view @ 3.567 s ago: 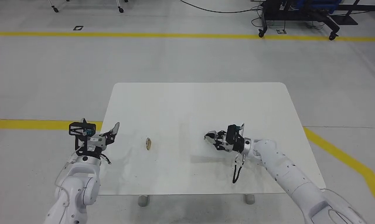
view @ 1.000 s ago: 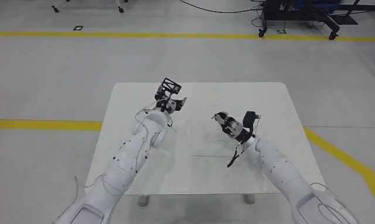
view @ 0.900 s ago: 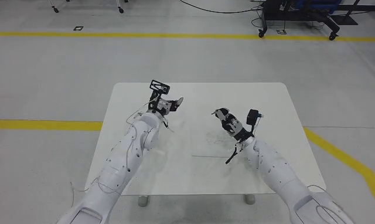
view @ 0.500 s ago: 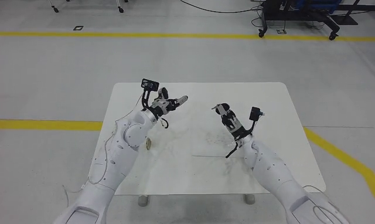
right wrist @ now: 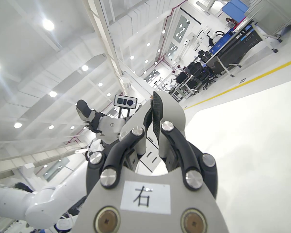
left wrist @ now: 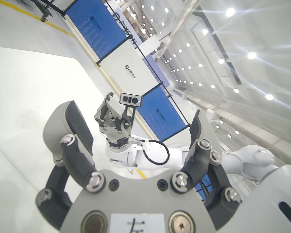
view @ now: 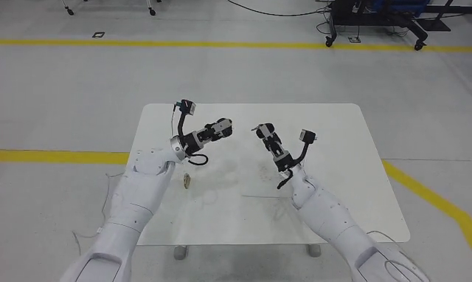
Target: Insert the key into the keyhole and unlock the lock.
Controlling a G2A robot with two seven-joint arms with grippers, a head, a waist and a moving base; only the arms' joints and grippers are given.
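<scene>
worktop: white, both arms held up over it
brass item: small, lock or key, can't tell; lies on worktop, L of centre, well apart from both grippers
L gripper: further out, off the surface, jaws wide, aimed twd R gripper
R gripper: opp. L gripper, near, not touching; jaws closed, pads together
</scene>
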